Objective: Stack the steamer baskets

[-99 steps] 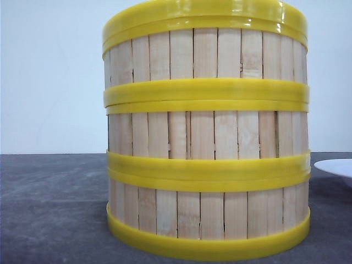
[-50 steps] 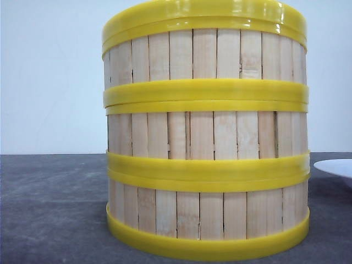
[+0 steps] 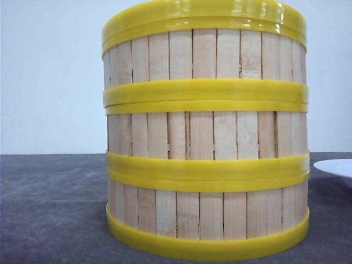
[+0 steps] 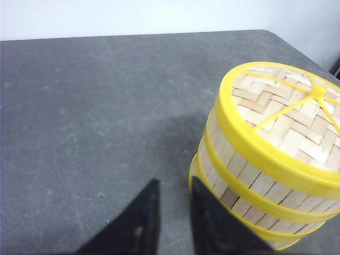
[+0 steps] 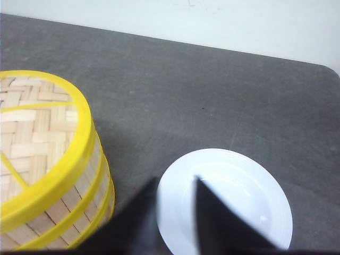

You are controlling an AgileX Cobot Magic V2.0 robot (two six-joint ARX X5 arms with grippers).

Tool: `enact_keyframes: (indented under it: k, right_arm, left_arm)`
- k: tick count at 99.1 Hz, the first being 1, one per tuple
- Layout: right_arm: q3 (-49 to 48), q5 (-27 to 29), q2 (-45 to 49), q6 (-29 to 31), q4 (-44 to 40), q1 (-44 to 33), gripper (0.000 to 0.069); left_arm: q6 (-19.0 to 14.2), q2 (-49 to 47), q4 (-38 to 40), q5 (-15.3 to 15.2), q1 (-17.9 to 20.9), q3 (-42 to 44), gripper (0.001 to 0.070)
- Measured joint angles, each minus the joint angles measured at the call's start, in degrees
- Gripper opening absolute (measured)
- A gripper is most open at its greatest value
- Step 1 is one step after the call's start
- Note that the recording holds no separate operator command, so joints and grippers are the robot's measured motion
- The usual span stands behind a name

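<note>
Three steamer baskets (image 3: 206,132) stand stacked in one straight column on the grey table, with pale slat walls and yellow rings. The stack's top (image 4: 287,114) is woven bamboo under yellow spokes. My left gripper (image 4: 173,181) hovers above the table just beside the stack's base (image 4: 234,202), open with a narrow gap and nothing between its fingers. My right gripper (image 5: 176,180) hangs over the near edge of a white plate, open and empty, with the stack (image 5: 48,159) a short way to its side. Neither gripper shows in the front view.
The flat white plate (image 5: 249,180) lies on the table to the right of the stack, and its edge shows in the front view (image 3: 335,166). The grey tabletop (image 4: 79,106) ends at a white wall behind.
</note>
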Motion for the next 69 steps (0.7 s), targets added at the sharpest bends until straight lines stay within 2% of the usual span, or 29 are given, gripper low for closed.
enact_keyframes:
  k: [15, 69]
  right_arm:
    - [0.0, 0.0, 0.2, 0.2, 0.1, 0.0, 0.0011]
    - [0.0, 0.0, 0.2, 0.3, 0.2, 0.0, 0.0008]
  left_arm:
    - [0.0, 0.0, 0.0, 0.0, 0.0, 0.0, 0.0030]
    - [0.0, 0.0, 0.0, 0.0, 0.0, 0.0, 0.0030]
